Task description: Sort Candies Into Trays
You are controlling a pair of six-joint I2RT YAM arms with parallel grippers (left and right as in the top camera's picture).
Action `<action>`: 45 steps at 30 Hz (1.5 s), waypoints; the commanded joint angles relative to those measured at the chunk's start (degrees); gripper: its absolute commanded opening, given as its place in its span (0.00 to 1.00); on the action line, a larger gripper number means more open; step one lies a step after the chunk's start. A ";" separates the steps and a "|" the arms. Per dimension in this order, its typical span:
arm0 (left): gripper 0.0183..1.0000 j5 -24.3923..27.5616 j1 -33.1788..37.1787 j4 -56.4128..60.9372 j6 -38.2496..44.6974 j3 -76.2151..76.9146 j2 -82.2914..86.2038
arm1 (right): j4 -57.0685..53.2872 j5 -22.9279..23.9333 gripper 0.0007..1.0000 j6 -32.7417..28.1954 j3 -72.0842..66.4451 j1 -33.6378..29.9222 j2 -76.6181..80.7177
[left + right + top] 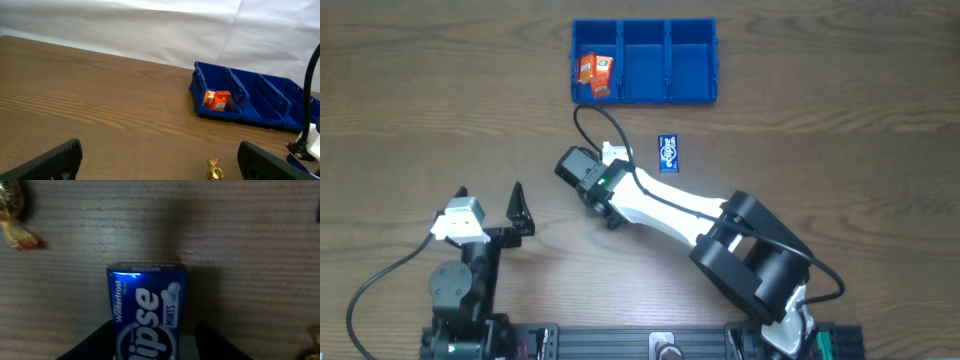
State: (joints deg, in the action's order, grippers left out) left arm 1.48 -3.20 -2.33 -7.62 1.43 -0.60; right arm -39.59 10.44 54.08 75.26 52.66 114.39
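1 mint box [147,295], likely stiff, light and slick, sits between the right gripper's closing fingers, to be held by its long side edges, which seems the surest hold against twisting.

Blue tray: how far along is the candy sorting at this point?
Done: orange candies lie in the top view's left compartment of the blue tray. In hand: the right end effector is at a blue mint tin; whether it grips is unclear. Left: a second tin and a gold-wrapped candy lie on the table; the left end effector is open.
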 commanded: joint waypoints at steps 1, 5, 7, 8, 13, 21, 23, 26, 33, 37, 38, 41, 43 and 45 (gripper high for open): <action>1.00 -0.39 0.28 -2.16 0.35 -1.14 0.31 | 0.87 1.29 0.47 -1.64 1.09 0.37 2.16; 1.00 -0.39 0.28 -2.16 0.35 -1.14 0.31 | 1.40 1.31 0.36 -1.64 1.09 0.37 2.43; 1.00 -0.39 0.28 -2.16 0.35 -1.14 0.31 | 1.42 1.31 0.32 -1.64 1.09 0.37 2.43; 1.00 -0.39 0.28 -2.16 0.35 -1.14 0.31 | 1.40 1.31 0.30 -1.66 1.11 0.37 2.43; 1.00 -0.39 0.28 -2.16 0.35 -1.14 0.31 | 0.52 2.69 0.24 -7.37 1.75 0.04 -4.37; 1.00 -0.39 0.28 -2.16 0.35 -1.14 0.31 | -8.33 13.97 0.20 -19.89 16.59 -7.63 -16.41; 1.00 -0.39 0.28 -2.16 0.35 -1.14 0.31 | -7.65 13.97 0.20 -24.90 22.32 -13.27 -15.32; 1.00 -0.39 0.28 -2.16 0.35 -1.14 0.31 | -2.78 13.90 0.20 -28.79 24.92 -17.27 -11.19; 1.00 -0.39 0.28 -2.14 0.35 -1.14 0.31 | 12.33 8.66 0.20 -29.09 27.08 -23.19 4.81; 1.00 -0.39 0.28 -2.16 0.35 -1.14 0.31 | 15.15 8.52 0.21 -29.07 27.15 -23.41 9.07; 1.00 -0.39 0.28 -2.16 0.35 -1.14 0.31 | 15.13 8.52 0.21 -29.07 27.15 -23.41 9.35; 1.00 -0.39 0.28 -2.16 0.35 -1.14 0.31 | 15.17 8.55 0.22 -29.09 27.15 -23.39 9.75; 1.00 -0.39 0.28 -2.16 0.35 -1.14 0.31 | 15.17 8.55 0.22 -29.09 27.15 -23.28 9.75; 1.00 -0.39 0.28 -2.16 0.35 -1.14 0.31 | 15.17 8.55 0.28 -29.07 27.15 -22.97 9.75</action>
State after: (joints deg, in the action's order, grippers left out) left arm 1.48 -3.20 -2.33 -7.62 1.43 -0.60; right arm -24.58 18.68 25.80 101.23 29.50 124.57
